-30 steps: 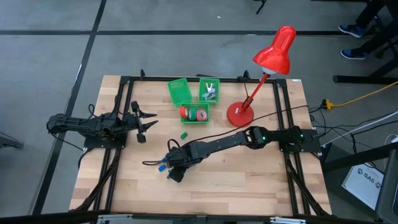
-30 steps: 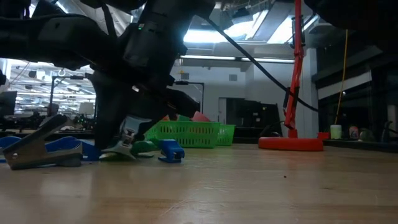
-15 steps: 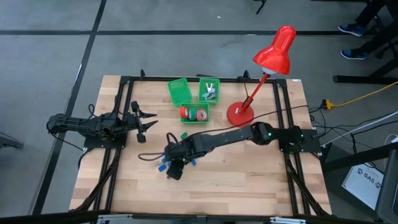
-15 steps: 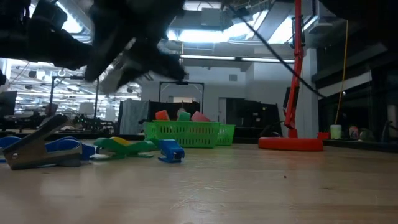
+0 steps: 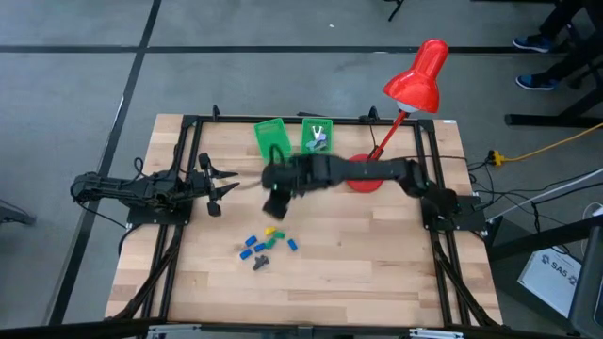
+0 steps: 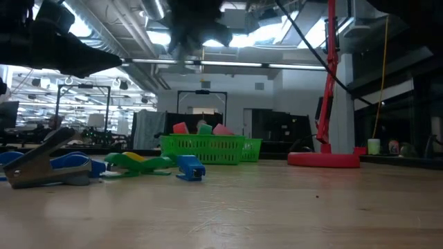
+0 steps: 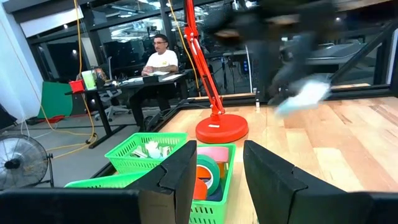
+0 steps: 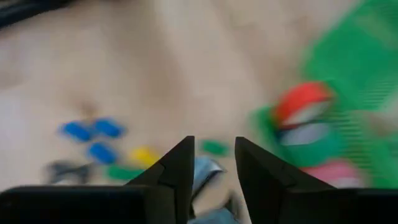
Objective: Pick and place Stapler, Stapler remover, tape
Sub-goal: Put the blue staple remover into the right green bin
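Stapler remover (image 8: pixel 205 171), pale grey-teal, sits pinched in the right gripper (image 8: pixel 211 163) above the table near the green baskets (image 5: pixel 294 151).

The high view looks straight down on the whole pale wooden surface (image 5: pixel 377 264). The low view sits at the height of that surface, looking level across it into the room, close to a grey stapler (image 6: pixel 45 166). The left wrist view faces across the surface toward the red desk lamp (image 7: pixel 214 121) and the green plastic baskets (image 7: pixel 211 199). The right wrist view looks down from above on the same baskets (image 8: pixel 348 81). All four views share the baskets.
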Controlling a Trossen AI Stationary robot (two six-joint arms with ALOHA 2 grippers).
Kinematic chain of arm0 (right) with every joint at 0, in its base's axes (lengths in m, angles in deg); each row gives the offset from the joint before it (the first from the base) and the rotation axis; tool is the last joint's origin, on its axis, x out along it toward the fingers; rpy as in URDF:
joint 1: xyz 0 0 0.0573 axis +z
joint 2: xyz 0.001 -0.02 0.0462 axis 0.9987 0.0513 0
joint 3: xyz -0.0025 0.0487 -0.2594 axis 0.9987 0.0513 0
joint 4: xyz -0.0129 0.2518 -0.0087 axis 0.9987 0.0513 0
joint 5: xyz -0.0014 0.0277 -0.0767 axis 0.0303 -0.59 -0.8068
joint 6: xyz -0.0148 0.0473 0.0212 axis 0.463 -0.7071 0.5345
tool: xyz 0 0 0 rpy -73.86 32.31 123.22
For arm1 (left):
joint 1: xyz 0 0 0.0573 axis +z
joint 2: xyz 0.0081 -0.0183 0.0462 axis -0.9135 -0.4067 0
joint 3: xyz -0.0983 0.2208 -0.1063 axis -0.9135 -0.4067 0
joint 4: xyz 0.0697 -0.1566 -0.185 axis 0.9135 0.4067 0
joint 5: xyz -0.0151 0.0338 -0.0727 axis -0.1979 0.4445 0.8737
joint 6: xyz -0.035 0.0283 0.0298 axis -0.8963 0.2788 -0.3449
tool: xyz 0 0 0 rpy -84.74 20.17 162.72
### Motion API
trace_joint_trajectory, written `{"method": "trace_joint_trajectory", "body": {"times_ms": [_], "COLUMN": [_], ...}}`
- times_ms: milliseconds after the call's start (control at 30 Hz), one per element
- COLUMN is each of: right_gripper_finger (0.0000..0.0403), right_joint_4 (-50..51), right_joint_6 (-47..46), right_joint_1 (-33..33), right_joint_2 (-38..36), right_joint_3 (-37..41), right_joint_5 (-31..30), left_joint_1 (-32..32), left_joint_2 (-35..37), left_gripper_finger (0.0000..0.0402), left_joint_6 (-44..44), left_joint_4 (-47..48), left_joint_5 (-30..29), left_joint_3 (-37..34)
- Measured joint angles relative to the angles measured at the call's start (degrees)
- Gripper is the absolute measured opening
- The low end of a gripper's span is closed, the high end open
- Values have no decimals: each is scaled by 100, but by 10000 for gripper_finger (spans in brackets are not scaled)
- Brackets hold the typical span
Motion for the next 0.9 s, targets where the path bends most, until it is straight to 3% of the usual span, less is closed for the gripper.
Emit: {"method": "trace_joint_trajectory", "body": {"times_ms": [133, 400, 633, 900], "right_gripper_finger": [110, 67, 33, 5], "right_joint_4": [511, 1607, 2040, 2432], "right_joint_6": [348, 665, 1698, 2680], "right_joint_1": [-612, -1754, -2328, -2587], "right_joint_2": [-57, -64, -64, -61], "right_joint_3": [7, 9, 11, 11], "right_joint_5": [-359, -317, -269, 671], "left_joint_1": [1, 2, 1, 1], "left_joint_2": [0, 0, 0, 0], "left_gripper_finger": [128, 127, 128, 128], "left_joint_6": [0, -1, 0, 0], "left_joint_4": [-3, -7, -4, 4], "left_joint_5": [0, 0, 0, 0], "left_joint_3": [0, 0, 1, 0]}}
